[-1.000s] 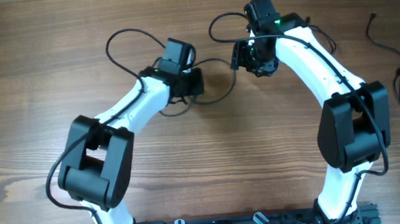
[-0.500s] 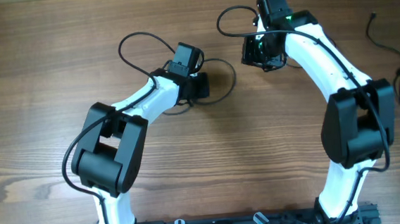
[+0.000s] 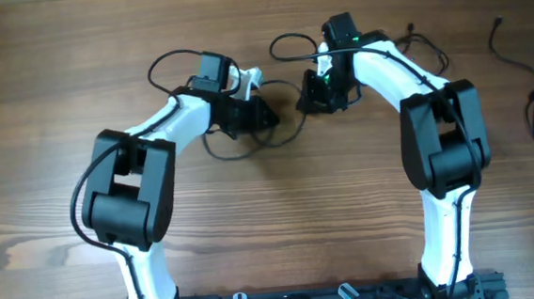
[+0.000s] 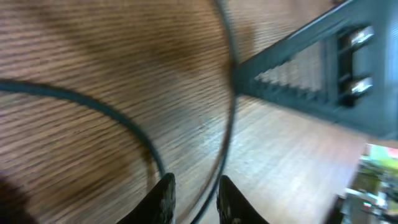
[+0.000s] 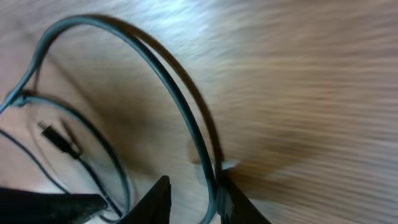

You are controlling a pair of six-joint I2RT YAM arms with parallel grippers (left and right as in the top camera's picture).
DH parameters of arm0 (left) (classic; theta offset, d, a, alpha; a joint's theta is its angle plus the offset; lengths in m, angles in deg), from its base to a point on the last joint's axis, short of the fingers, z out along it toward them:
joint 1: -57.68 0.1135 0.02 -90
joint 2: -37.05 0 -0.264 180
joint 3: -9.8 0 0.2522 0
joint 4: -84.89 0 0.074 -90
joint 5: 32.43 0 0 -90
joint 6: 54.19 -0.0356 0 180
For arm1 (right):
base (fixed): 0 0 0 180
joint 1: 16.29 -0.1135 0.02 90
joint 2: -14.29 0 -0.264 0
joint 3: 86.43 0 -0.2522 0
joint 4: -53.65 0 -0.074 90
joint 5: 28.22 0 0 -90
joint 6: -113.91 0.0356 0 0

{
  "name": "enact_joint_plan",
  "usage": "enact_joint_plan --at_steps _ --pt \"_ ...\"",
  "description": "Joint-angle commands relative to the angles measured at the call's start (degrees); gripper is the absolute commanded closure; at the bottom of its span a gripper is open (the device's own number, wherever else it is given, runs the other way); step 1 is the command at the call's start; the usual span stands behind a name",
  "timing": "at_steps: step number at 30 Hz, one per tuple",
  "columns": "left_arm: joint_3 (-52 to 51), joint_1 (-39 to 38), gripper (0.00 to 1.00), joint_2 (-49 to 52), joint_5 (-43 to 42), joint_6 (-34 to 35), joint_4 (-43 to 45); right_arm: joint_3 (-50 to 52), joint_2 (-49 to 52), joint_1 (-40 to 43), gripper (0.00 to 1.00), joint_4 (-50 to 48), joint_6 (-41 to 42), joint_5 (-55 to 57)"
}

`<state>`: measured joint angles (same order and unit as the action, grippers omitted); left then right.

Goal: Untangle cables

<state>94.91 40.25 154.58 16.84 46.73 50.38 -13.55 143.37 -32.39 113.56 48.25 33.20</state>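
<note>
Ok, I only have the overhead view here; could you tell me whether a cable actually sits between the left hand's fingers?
Observer: Yes. On the left wrist view a thin cable runs up from between the left hand's fingertips, which stand slightly apart; I cannot tell if it is pinched.
Operator: Thank you. And the other side?
Observer: Much the same: a looping cable passes between the right hand's fingertips, close against one of them.
Operator: Is any plug end near it?
Observer: Yes, a small plug lies beneath the arc of that loop, at the picture's left.
</note>
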Motion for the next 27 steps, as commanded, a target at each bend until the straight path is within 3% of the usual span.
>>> enact_joint_plan --at_steps 1,10,12,17,19,21,23,27 --pt "-0.5 2.27 0.74 0.87 -5.99 -1.75 -0.04 0.13 3.67 -3.32 0.75 -0.11 -0.15 -0.92" --pt "-0.5 6.14 0.69 -1.44 -10.49 -1.51 -3.43 0.13 3.67 -7.96 0.77 -2.21 1.33 -0.85" --pt "-0.48 7.76 0.67 -4.68 -8.74 -1.27 -3.67 0.13 3.67 -7.82 0.72 -2.16 1.36 -0.11" --pt "-0.5 13.97 0.62 -15.93 7.98 5.25 -5.75 0.13 3.67 -7.63 0.52 -1.6 1.31 1.77" --pt "-0.5 17.42 0.59 -19.67 19.02 10.12 -8.83 0.13 3.67 -7.69 0.51 -1.09 1.38 1.73" --pt "-0.5 21.38 0.37 -22.1 24.02 12.46 -10.93 0.13 3.67 -8.2 0.51 -1.01 1.33 1.73" --pt "-0.5 25.24 0.0 -22.4 24.11 12.46 -12.46 0.13 3.67 -9.51 0.51 -1.38 1.31 1.79" --pt "-0.52 30.12 0.0 -21.75 25.0 11.85 -16.15 0.13 3.67 -13.9 0.44 -4.07 1.9 9.14"
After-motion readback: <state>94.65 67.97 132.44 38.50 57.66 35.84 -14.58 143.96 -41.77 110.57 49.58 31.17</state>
